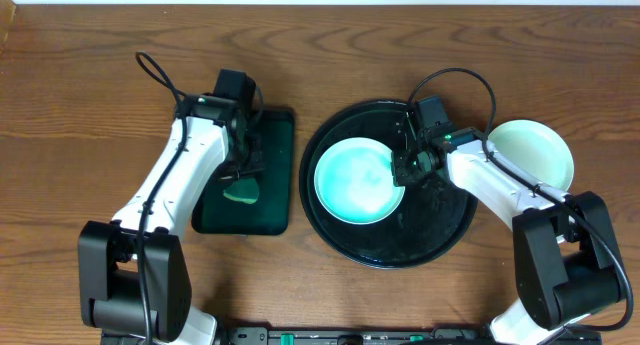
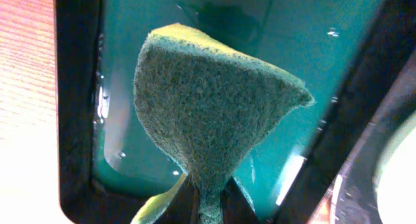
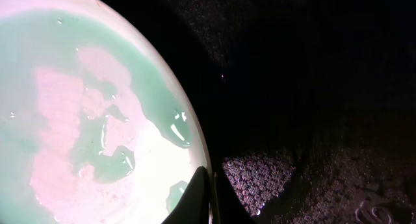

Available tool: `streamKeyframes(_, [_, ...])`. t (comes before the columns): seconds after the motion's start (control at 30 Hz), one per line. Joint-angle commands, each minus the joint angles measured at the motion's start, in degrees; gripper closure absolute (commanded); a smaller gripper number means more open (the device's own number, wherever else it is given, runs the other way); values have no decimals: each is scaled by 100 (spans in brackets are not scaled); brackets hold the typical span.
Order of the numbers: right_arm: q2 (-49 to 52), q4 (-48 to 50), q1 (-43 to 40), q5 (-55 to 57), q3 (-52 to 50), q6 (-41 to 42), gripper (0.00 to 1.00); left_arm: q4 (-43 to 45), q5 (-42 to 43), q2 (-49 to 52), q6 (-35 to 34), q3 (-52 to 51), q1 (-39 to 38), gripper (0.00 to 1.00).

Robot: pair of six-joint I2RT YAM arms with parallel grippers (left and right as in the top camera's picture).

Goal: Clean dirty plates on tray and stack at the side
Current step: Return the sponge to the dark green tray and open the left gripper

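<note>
Green sponge (image 2: pixel 211 107) hangs pinched in my left gripper (image 2: pixel 209 201) above the small green tray (image 1: pixel 277 155), I think so drips land there. My right gripper (image 3: pixel 211 195) nips the rim of the wet plate (image 1: pixel 358 182) on the black tray (image 1: pixel 440 235), probably steadying it. 1 other plate (image 1: pixel 535 150) sits just outside on the table.

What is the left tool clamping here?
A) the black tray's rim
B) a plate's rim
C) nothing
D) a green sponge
D: the left wrist view shows the left tool shut on the green sponge, over the dark green tray.
</note>
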Motion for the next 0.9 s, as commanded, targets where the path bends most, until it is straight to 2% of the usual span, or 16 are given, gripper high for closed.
streamKeyframes(0.0, [-68, 0, 57, -83, -22, -76, 99, 170, -350, -2, 120, -205, 15, 93])
streamKeyframes(0.43, [-68, 0, 57, -83, -24, -76, 99, 866, -361, -2, 120, -839, 15, 91])
streamKeyframes(0.47, [-68, 0, 57, -83, -22, -76, 99, 866, -358, -2, 120, -839, 15, 87])
streamKeyframes(0.53, [-68, 2, 57, -83, -22, -74, 99, 879, -358, -2, 120, -839, 15, 67])
streamKeyframes(0.63, [-68, 0, 57, -83, -22, -76, 99, 890, -354, -7, 118, -835, 15, 51])
streamKeyframes(0.7, [-68, 2, 57, -83, -24, -74, 99, 857, -352, -22, 118, -800, 15, 45])
streamKeyframes(0.87, [-68, 4, 57, -81, -22, -74, 99, 481, -354, -221, 118, -341, 59, 42])
